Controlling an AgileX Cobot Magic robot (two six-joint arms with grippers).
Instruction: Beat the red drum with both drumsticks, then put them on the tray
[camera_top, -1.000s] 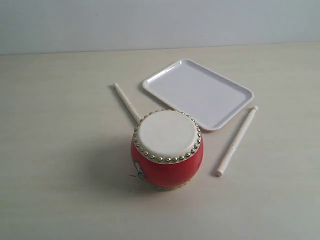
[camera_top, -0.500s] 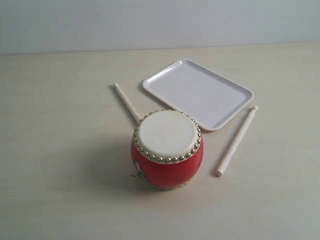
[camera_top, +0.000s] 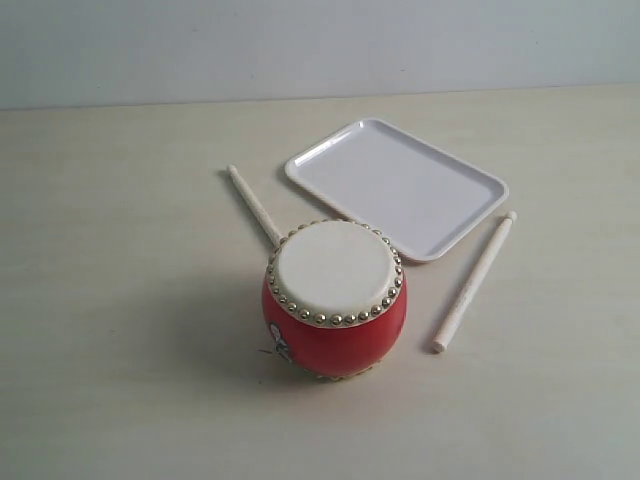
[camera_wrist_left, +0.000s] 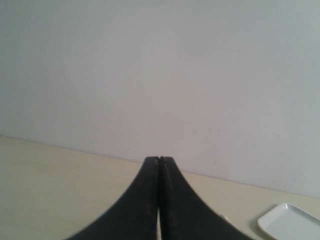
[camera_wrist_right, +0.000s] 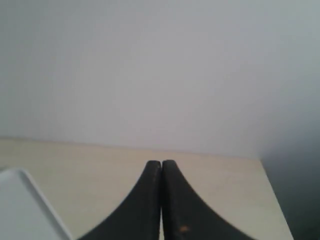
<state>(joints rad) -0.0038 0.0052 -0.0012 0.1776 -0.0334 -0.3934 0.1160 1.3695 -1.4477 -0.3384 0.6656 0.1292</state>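
Exterior view
Red drum: a small barrel-shaped glossy red drum (camera_top: 335, 318) with a cream skin top ringed by gold studs stands upright on the pale beige table (camera_top: 120, 320). A small picture shows low on its left side.
Tray: the flat, shallow, glossy white rectangular plastic tray (camera_top: 400, 185) lies behind the red drum and to its right. It is turned at an angle and holds nothing, and its near rim sits close behind the drum's top.
Left drumstick: a thin, straight, cream-white round stick (camera_top: 254, 205) lies flat behind the red drum to the left. It slants toward the drum, and its near end is hidden behind the drum's rim.
Right drumstick: a second cream-white round stick (camera_top: 473, 283) lies flat to the right of the red drum, apart from it. Its far end is just beside the tray's right corner.
Backdrop: a plain pale grey wall (camera_top: 300, 45) rises behind the table, beyond the red drum.

Left wrist view
Left gripper: the black left gripper (camera_wrist_left: 159, 159) is held above the table with its jaws pressed together, tip against tip, and nothing between them.
Tray: one rounded white corner (camera_wrist_left: 290, 222) shows beside the fingers.
Other: a small pale speck near that corner is too small to tell.

Right wrist view
Right gripper: the black right gripper (camera_wrist_right: 161, 162) is above the table with its jaws closed on each other and nothing gripped.
Tray: a white corner (camera_wrist_right: 20, 210) shows beside the fingers, resting on the table.
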